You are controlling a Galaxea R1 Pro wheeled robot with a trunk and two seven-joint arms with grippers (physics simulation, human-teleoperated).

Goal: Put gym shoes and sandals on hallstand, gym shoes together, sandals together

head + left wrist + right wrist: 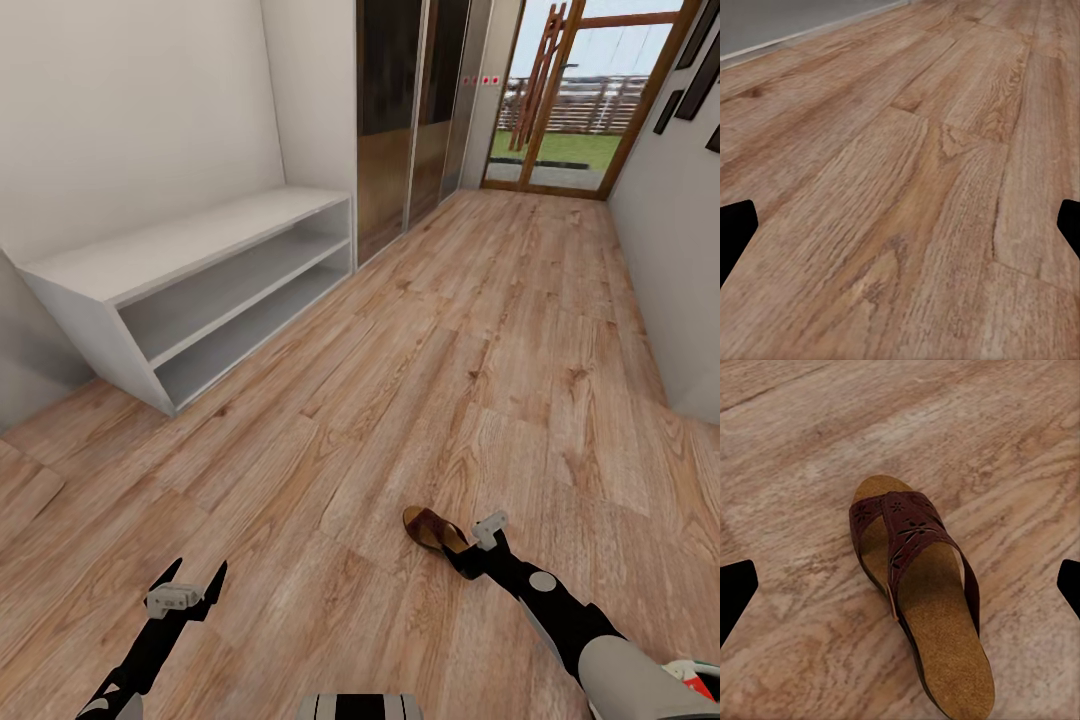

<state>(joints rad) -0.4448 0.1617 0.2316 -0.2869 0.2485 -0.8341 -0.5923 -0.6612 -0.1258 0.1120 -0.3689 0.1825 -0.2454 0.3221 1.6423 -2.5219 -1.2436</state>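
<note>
One dark brown sandal (433,528) with a perforated strap and tan footbed lies on the wood-plank corridor floor (400,380). My right gripper (470,548) hangs open right at its heel end. In the right wrist view the sandal (919,585) lies between the spread fingertips (736,585), which do not touch it. My left gripper (188,585) is open over bare planks (900,187), with nothing between its fingers. The light-grey hallstand (180,245) stands by the left wall, its top and both shelves bare. Part of one gym shoe shows beside my right arm; the other gym shoe and the other sandal are out of view.
Wooden sliding doors (410,110) follow the hallstand along the left wall. A glazed door (580,100) closes the far end of the corridor. A white wall (680,250) runs along the right side. Open floor stretches between the sandal and the hallstand.
</note>
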